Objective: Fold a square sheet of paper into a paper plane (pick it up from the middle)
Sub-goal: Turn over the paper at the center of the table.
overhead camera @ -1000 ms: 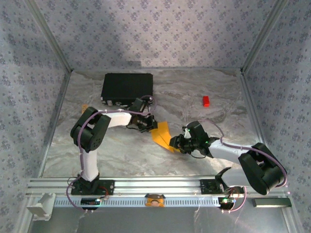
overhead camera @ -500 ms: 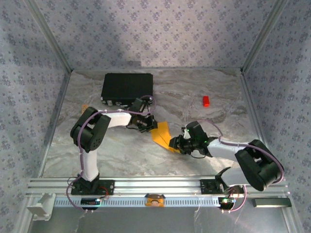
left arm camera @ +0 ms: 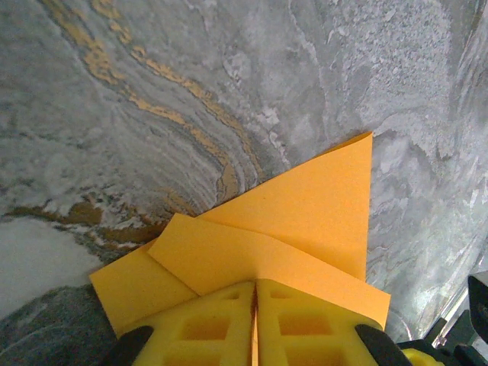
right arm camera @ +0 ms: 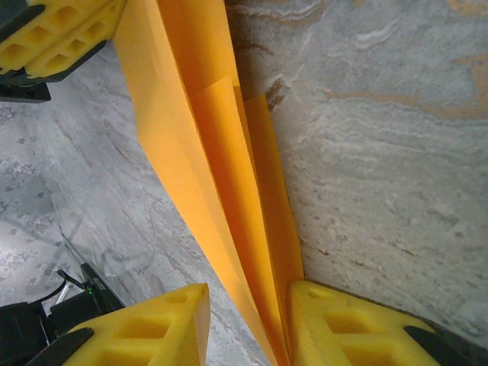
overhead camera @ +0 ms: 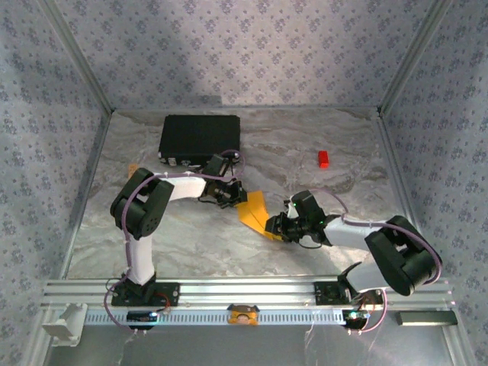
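Note:
The square sheet of paper point(overhead camera: 255, 212) is bright orange and folded into a slim, pointed paper plane shape with layered flaps, held just above mid-table between both arms. My left gripper point(overhead camera: 235, 200) is shut on its far-left end; in the left wrist view the yellow pads point(left arm camera: 206, 328) meet on the paper point(left arm camera: 305, 213), with the gripper point(left arm camera: 256, 284) closed. My right gripper point(overhead camera: 273, 226) is at the near-right end. In the right wrist view its jaws point(right arm camera: 248, 293) stand apart around the folded layers point(right arm camera: 221, 152), which lie against the right finger point(right arm camera: 343, 328), with a gap to the left finger.
A black rectangular case point(overhead camera: 200, 139) lies at the back left, close behind the left arm. A small red block point(overhead camera: 323, 158) sits at the back right. Patterned walls enclose the marbled table point(overhead camera: 191, 244), and a metal rail point(overhead camera: 244, 293) runs along the near edge.
The right arm's elbow has swung slightly left and its jaws have narrowed a little around the paper. The left arm and the paper have stayed put.

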